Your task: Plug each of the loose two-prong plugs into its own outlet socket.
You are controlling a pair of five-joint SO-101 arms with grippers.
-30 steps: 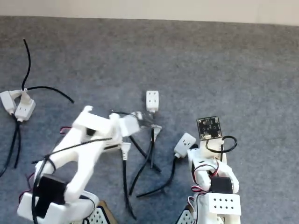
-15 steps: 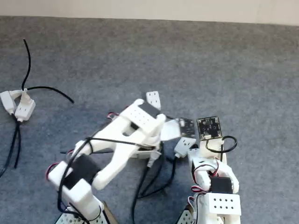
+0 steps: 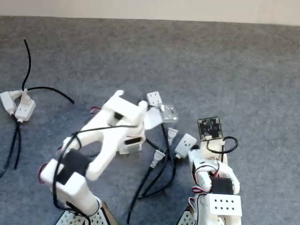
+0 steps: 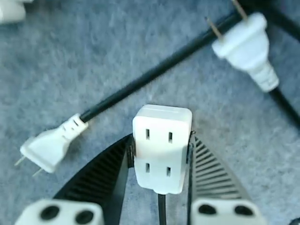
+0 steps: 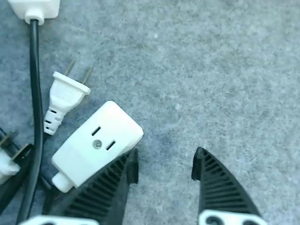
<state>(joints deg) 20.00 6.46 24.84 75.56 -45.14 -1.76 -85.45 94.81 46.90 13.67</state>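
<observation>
While the left pincer (image 4: 161, 140) is closed on the double socket (image 4: 162, 157), its 2 black fingers (image 4: 112, 178) pressed against the block's 2 long sides and the cord running back toward the wrist, the right pincer (image 5: 165, 161) stands well open with nothing in it, only bare desk (image 3: 234, 70) between its tips. Two loose plugs lie on the side of the double socket that faces the right pincer. The nearer plug (image 3: 171, 134) sits between the double socket and a single socket (image 5: 96, 143), and the farther plug (image 3: 157, 159) lies further from the double socket, away from the bases. The single socket lies just beside 1 finger of the right pincer. The coming move seems to turn on the nearer plug. The free right arm is the farther one from it. Its long axis runs roughly away from that arm, with its 2 prongs pointing away from the arm bases. The right pincer would probably have to pass over the single socket, close across the plug's short width, and then line the prongs up with 1 pair of slots on the held block.
</observation>
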